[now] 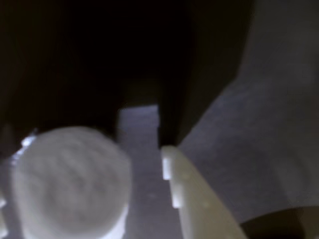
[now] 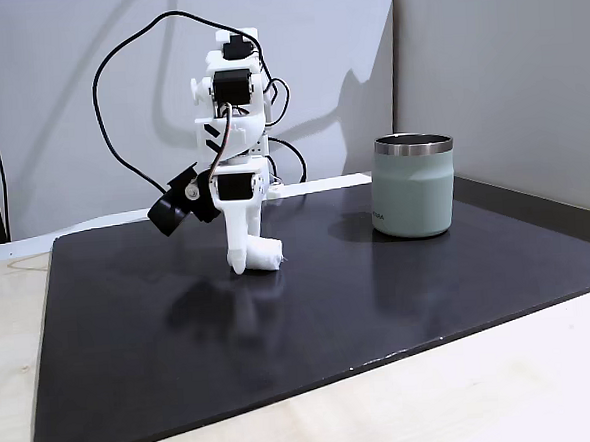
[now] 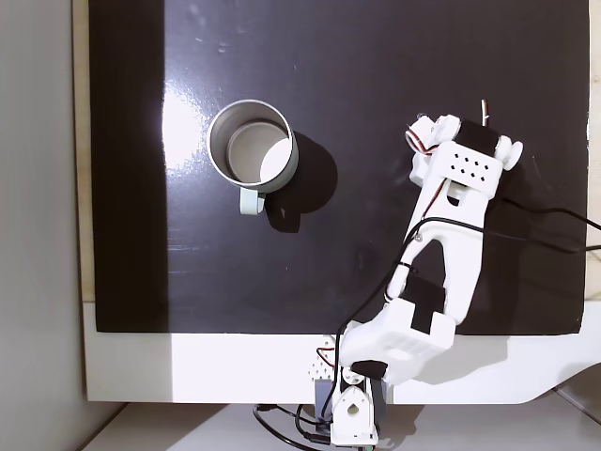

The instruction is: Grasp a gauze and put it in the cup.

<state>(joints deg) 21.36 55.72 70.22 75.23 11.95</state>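
On the black mat [image 2: 400, 305] covering the pale bench [image 2: 486, 390], the hand [image 2: 249, 262] is open around the gauze [image 2: 264, 254], well apart from the cup [image 2: 414, 189].

In a fixed view, the gauze [image 2: 263, 254] lies left of the cup [image 2: 413, 189].

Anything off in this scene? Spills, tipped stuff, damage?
Nothing stands out. The cup stands upright and empty on the black mat; the gauze lies on the mat at the claw, intact.
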